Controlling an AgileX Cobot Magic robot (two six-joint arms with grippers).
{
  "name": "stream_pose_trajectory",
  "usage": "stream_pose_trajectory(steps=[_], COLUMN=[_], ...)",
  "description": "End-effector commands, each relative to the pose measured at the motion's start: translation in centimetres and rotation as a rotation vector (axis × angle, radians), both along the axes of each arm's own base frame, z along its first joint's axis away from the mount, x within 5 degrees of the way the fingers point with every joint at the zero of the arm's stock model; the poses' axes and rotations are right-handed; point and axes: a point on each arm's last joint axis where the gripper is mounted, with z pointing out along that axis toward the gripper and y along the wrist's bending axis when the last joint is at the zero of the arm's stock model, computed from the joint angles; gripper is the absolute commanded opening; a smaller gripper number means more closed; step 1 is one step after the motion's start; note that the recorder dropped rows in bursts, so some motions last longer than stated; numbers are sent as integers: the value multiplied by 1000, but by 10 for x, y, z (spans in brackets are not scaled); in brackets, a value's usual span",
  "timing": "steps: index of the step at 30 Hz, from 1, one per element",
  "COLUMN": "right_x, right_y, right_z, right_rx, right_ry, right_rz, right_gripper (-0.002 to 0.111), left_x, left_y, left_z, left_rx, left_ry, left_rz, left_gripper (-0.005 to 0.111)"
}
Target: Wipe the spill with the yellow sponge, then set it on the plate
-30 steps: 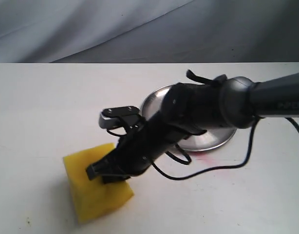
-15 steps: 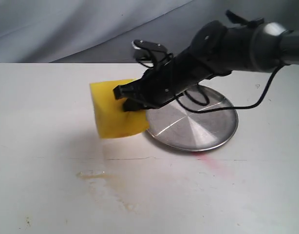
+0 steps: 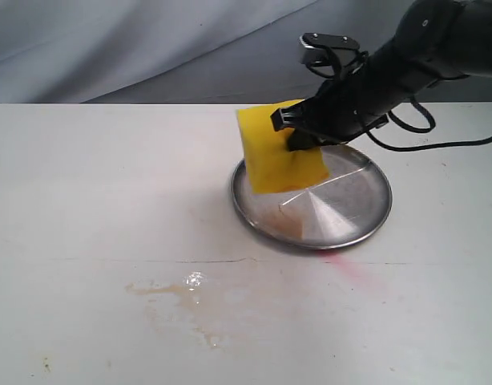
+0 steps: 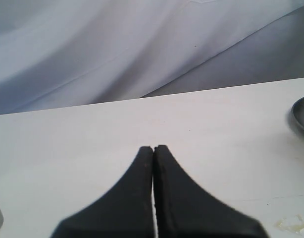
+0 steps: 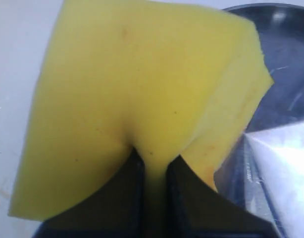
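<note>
My right gripper point(image 3: 298, 132) is shut on the yellow sponge point(image 3: 276, 154), which hangs above the left part of the steel plate point(image 3: 354, 218). In the right wrist view the sponge point(image 5: 137, 94) fills most of the picture, pinched between the black fingers point(image 5: 128, 188), with the plate point(image 5: 285, 64) behind it. A yellowish-brown spill point(image 3: 180, 287) with small splatter lies smeared on the white table in front of the plate. The left gripper point(image 4: 153, 148) is shut on nothing, high over bare table; it does not show in the exterior view.
A faint pink streak point(image 3: 354, 269) marks the table just in front of the plate. Part of the plate's rim point(image 4: 303, 113) and a trace of the spill point(image 4: 293, 224) show in the left wrist view. A grey cloth backdrop point(image 3: 150, 48) hangs behind the table.
The right arm lifted the sponge off the table at the front left and carried it back and right to above the plate. The wiped, smeared spill came into sight.
</note>
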Motion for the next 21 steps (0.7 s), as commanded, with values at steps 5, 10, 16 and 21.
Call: stream_pose_trajectory(steps=[5,10,16,21], right_x=[13,9,-71,-112], right_y=[-25,-19,83,116], right_z=[3,-5,-22,-47], right_rx=[-22,-10,-75,-244], right_ry=[-16,39,107,129], right_rz=[-65,-12,428,577], right_gripper=[0,0,0,0], left_x=[0,0,0,0], left_y=[0,0,0,0], left_z=[0,0,0,0], left_rx=[-6,-6,-6,-6], left_ry=[-9,-9,-9,-9], left_rz=[-5,-5,-5,-5], left_gripper=[0,0,0,0])
